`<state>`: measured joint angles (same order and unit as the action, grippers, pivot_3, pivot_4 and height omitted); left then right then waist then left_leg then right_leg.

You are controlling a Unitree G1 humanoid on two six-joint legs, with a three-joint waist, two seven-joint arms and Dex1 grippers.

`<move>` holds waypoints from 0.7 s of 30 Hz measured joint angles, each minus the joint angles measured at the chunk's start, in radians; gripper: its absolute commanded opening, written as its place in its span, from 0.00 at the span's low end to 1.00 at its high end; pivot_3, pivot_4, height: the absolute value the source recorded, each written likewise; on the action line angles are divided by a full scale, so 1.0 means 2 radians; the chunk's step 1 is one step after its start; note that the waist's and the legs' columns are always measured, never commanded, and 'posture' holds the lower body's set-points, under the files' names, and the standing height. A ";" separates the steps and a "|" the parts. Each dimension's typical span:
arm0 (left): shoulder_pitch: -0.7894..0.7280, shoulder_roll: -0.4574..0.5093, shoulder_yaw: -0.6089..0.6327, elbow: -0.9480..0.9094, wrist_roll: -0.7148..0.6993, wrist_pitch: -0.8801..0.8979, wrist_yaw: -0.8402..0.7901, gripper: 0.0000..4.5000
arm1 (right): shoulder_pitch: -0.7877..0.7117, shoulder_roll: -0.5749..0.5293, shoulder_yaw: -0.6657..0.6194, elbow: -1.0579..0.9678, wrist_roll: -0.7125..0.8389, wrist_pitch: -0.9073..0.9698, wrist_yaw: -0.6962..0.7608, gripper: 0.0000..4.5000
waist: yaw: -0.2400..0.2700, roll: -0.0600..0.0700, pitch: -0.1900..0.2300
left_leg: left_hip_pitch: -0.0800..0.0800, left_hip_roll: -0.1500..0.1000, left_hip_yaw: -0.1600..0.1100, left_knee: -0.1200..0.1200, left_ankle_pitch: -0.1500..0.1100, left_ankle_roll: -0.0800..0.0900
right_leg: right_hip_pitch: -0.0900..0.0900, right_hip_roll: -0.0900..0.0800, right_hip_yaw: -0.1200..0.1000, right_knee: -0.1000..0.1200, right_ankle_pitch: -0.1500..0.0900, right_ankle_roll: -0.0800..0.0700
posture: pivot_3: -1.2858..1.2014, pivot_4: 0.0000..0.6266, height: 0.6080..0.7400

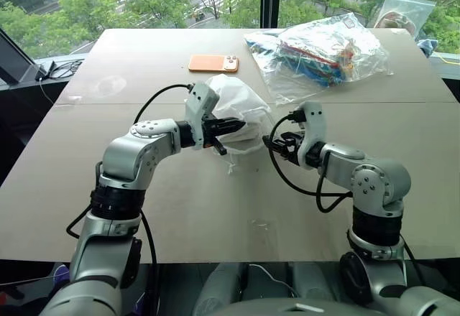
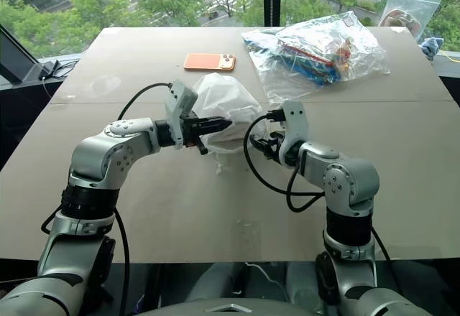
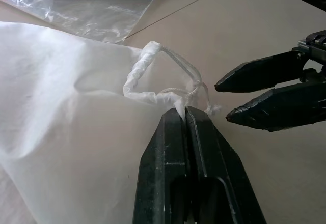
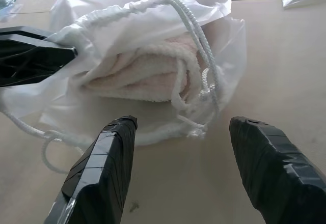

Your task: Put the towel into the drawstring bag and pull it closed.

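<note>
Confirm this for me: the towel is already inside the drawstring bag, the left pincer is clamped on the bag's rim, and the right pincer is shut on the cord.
Not quite. The right pincer is open and holds nothing, as the right wrist view shows; its fingers stand apart just short of the cord. The rest stands: the towel lies inside the drawstring bag, and the left pincer is clamped on its rim.

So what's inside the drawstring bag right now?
The towel lies inside the drawstring bag, its folded cream edge showing at the mouth, which is not yet pulled closed. How far back it goes is covered by the bag's white fabric. The left gripper pinches the rim.
</note>
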<state>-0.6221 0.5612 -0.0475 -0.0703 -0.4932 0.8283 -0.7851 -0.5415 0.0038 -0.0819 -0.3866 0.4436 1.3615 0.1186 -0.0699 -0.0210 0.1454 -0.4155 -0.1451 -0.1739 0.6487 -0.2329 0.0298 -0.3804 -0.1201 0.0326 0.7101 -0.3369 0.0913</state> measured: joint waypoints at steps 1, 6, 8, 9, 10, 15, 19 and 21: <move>0.000 0.000 0.000 0.000 0.000 0.000 0.000 0.00 | 0.000 0.001 0.003 0.006 -0.002 -0.004 0.000 0.70 | 0.000 0.000 0.000 | 0.000 0.000 0.000 0.000 0.000 0.000 | 0.000 0.000 0.000 0.000 0.000 0.000 | 0.52 0.24 1.00; 0.000 0.001 0.000 -0.006 0.000 0.000 0.001 0.00 | -0.008 0.007 0.017 0.045 -0.015 -0.041 -0.002 0.70 | 0.000 0.000 0.000 | 0.000 0.000 0.000 0.000 0.000 0.000 | 0.000 0.000 0.000 0.000 0.000 0.000 | 0.52 0.24 1.00; 0.001 0.001 0.000 -0.011 0.000 0.001 0.001 0.00 | -0.008 0.007 0.021 0.059 -0.021 -0.053 -0.002 0.59 | 0.000 0.000 0.000 | 0.000 0.000 0.000 0.000 0.000 0.000 | 0.000 0.000 0.000 0.000 0.000 0.000 | 0.52 0.24 1.00; 0.002 0.001 0.000 -0.013 0.000 0.001 0.001 0.00 | -0.008 0.007 0.023 0.066 -0.022 -0.058 -0.003 0.53 | 0.000 0.000 0.000 | 0.000 0.000 0.000 0.000 0.000 0.000 | 0.000 0.000 0.000 0.000 0.000 0.000 | 0.52 0.24 1.00; 0.002 0.002 0.000 -0.014 0.000 0.002 0.001 0.00 | -0.009 0.007 0.023 0.072 -0.024 -0.064 -0.003 0.42 | 0.000 0.000 0.000 | 0.000 0.000 0.000 0.000 0.000 0.000 | 0.000 0.000 0.000 0.000 0.000 0.000 | 0.52 0.24 1.00; 0.013 0.003 0.001 -0.018 0.000 0.004 0.002 0.00 | -0.009 -0.001 0.023 0.088 -0.032 -0.085 -0.003 0.01 | 0.000 0.000 0.000 | 0.000 0.000 0.000 0.000 0.000 0.000 | 0.000 0.000 0.000 0.000 0.000 0.000 | 0.52 0.24 1.00; 0.019 0.007 0.001 -0.018 0.000 0.004 0.002 0.00 | -0.008 -0.011 0.021 0.082 -0.030 -0.084 0.001 0.01 | 0.000 0.000 0.000 | 0.000 0.000 0.000 0.000 0.000 0.000 | 0.000 0.000 0.000 0.000 0.000 0.000 | 0.52 0.24 1.00; 0.020 0.011 0.002 -0.017 0.001 0.002 0.002 0.00 | -0.008 -0.023 0.013 0.058 -0.018 -0.071 0.011 0.01 | 0.001 0.000 0.000 | 0.000 0.000 0.000 0.000 0.000 0.000 | 0.000 0.000 0.000 0.000 0.000 0.000 | 0.52 0.24 1.00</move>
<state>-0.5829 0.5831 -0.0440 -0.1038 -0.4913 0.8330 -0.7809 -0.5574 -0.0431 -0.0555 -0.2714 0.4083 1.2198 0.1407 -0.0682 -0.0210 0.1454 -0.4156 -0.1451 -0.1739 0.6487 -0.2329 0.0298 -0.3803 -0.1201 0.0322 0.7098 -0.3369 0.0913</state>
